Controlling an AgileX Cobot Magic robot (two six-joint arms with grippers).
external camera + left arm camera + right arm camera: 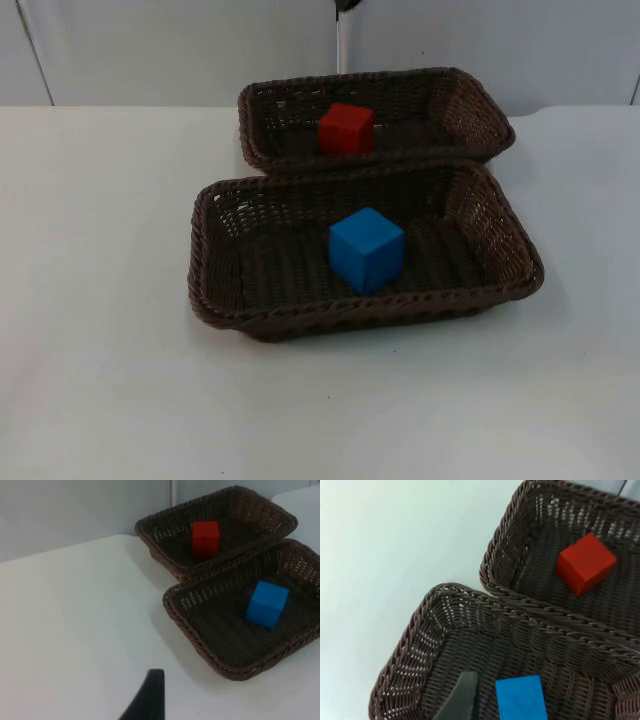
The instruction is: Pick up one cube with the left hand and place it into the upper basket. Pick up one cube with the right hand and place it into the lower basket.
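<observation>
A red cube (346, 128) rests in the upper brown wicker basket (470, 95); it is also in the left wrist view (205, 538) and the right wrist view (584, 563). A blue cube (366, 249) lies in the middle of the lower basket (205, 265), seen too from the left wrist (267, 604) and the right wrist (521, 699). My left gripper (150, 696) hangs over bare table, well clear of both baskets and holding nothing. My right gripper (461, 700) points down at the lower basket (410, 645), just beside the blue cube, with nothing in it.
The two baskets stand close together, long sides nearly touching, at the middle and back of the white table (100, 300). The grey partition wall (150, 50) ends the table behind the upper basket. A thin pale seam (342, 45) runs up the wall.
</observation>
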